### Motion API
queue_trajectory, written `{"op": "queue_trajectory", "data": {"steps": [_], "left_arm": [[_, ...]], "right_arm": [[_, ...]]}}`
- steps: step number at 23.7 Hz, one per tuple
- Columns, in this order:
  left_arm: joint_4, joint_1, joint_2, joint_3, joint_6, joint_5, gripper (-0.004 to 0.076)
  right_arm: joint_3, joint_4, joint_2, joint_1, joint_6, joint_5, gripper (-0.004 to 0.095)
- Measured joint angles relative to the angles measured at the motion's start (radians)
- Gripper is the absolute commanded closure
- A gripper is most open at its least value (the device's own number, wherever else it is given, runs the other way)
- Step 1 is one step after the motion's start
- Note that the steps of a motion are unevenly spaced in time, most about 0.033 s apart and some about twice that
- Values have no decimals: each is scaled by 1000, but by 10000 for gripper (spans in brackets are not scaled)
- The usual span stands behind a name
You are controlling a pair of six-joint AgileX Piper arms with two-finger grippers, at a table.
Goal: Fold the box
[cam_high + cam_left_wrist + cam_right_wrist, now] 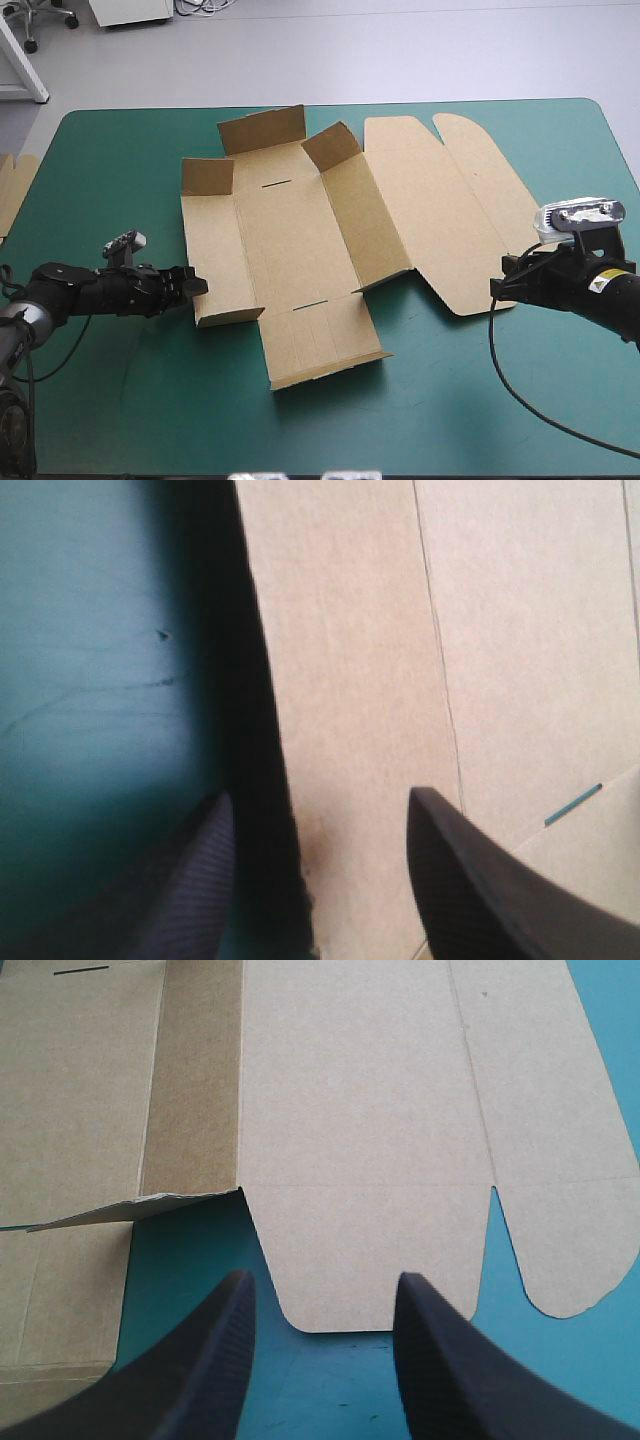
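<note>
The brown box (300,240) lies mostly flat in the middle of the teal-green table, with three short flaps (260,128) raised along its far side and the lid with rounded tabs spread to the right. My left gripper (195,286) is at the box's left edge near its front corner. In the left wrist view it (320,793) is open, and the edge of the box (380,630) runs between its fingers. My right gripper (497,290) is just off the lid's front tab. It (322,1277) is open, with the rounded tab (370,1260) lying right ahead between its fingertips.
An edge of more brown board (12,190) shows at the table's left edge. Bare teal-green cover (450,400) stretches along the front of the table, before the box and between the two arms.
</note>
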State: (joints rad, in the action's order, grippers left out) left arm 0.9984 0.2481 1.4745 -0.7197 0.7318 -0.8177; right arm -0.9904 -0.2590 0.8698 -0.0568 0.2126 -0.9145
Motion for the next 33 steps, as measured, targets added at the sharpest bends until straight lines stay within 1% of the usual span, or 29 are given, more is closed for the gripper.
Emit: {"op": "queue_trajectory", "data": {"steps": [4,9,16,18,20,24,26,29,32,33], "left_arm": [[83,3,54,29,72,-19,339],[279,6,105,47,217,-36,339],[317,5,109,47,260,-34,358],[317,-20,109,47,270,-26,358],[317,-80,110,47,277,4,358],[338,-127,110,47,278,55,364],[341,-131,110,47,278,66,382],[343,-132,110,47,278,76,435],[348,-133,110,47,278,94,514],[349,-133,110,47,278,103,559]], "right_arm": [[0,0,0,0,0,0,494],[-1,0,0,0,0,0,494],[-1,0,0,0,0,0,494],[-1,0,0,0,0,0,494],[-1,0,0,0,0,0,494],[-1,0,0,0,0,0,494],[-1,0,0,0,0,0,494],[-1,0,0,0,0,0,494],[-1,-2,0,0,0,0,494],[-1,-2,0,0,0,0,494]]}}
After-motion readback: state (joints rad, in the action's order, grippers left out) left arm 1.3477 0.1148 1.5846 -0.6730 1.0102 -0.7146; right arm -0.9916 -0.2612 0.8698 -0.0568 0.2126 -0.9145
